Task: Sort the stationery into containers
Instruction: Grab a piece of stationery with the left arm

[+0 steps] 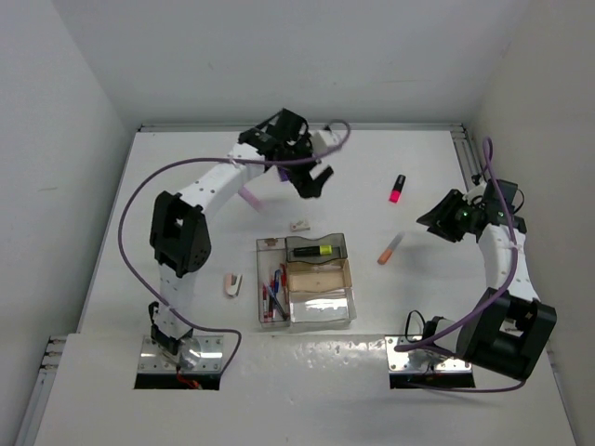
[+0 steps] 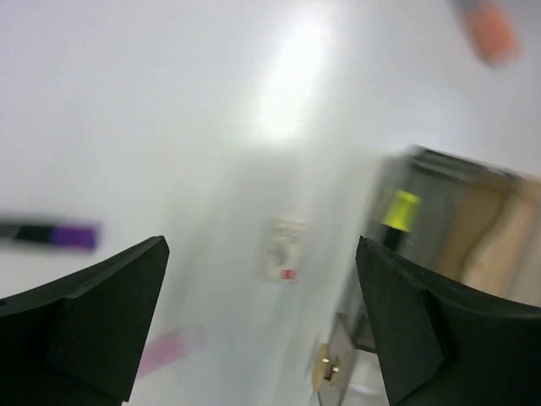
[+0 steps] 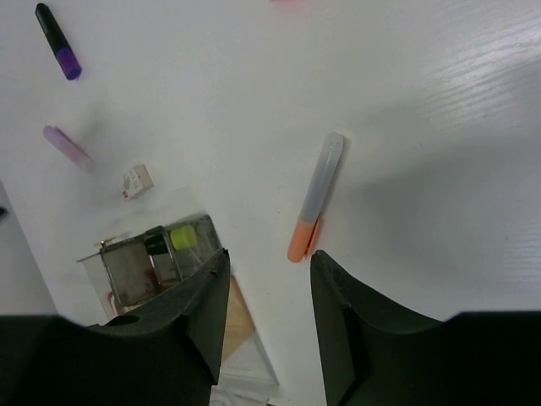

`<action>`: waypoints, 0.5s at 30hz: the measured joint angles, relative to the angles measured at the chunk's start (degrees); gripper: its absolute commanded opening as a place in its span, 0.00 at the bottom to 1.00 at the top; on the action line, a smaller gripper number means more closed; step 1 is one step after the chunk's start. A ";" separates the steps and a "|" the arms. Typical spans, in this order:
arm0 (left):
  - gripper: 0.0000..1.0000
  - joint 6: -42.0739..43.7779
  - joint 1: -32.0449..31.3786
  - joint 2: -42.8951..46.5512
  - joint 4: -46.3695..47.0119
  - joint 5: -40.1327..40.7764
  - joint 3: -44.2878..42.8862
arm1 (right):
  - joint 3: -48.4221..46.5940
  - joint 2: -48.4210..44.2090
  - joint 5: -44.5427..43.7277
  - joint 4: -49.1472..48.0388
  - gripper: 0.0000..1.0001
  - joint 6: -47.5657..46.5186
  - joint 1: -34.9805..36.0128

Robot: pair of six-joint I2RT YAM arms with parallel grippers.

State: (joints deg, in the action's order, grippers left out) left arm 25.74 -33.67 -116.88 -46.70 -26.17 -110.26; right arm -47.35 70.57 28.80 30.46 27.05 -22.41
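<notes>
Orange highlighter (image 3: 315,199) just ahead of the right hand (image 3: 269,258).

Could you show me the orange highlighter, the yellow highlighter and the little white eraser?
orange highlighter (image 3: 315,194), right wrist view, middle of its barrel.
yellow highlighter (image 1: 314,250), top external view, middle of its body.
white eraser (image 1: 299,224), top external view, its top face.

Orange highlighter (image 1: 390,248) lay on open table (image 1: 409,288), approachable from all sides; tray cluster (image 1: 321,308) stood to its left, pink highlighter (image 1: 397,189) beyond.
</notes>
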 measured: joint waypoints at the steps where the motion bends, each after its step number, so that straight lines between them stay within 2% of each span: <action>1: 1.00 -4.13 1.86 0.00 2.67 2.99 -0.85 | 0.09 0.02 0.02 -0.09 0.43 0.04 0.00; 7: 1.00 -26.77 8.94 -2.56 11.63 27.08 -4.74 | 0.26 0.13 0.07 -0.46 0.43 0.04 0.00; 11: 1.00 -36.00 10.40 -7.32 13.90 35.12 -5.81 | 0.33 0.35 0.09 -0.66 0.43 0.07 0.00; 15: 1.00 -41.09 10.54 -13.44 13.92 38.84 -6.86 | 0.57 0.87 0.13 -1.22 0.43 0.15 0.00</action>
State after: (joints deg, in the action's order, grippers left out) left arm -15.35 -23.14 -130.32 -32.77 12.67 -117.12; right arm -46.78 71.44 28.93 29.23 27.20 -22.41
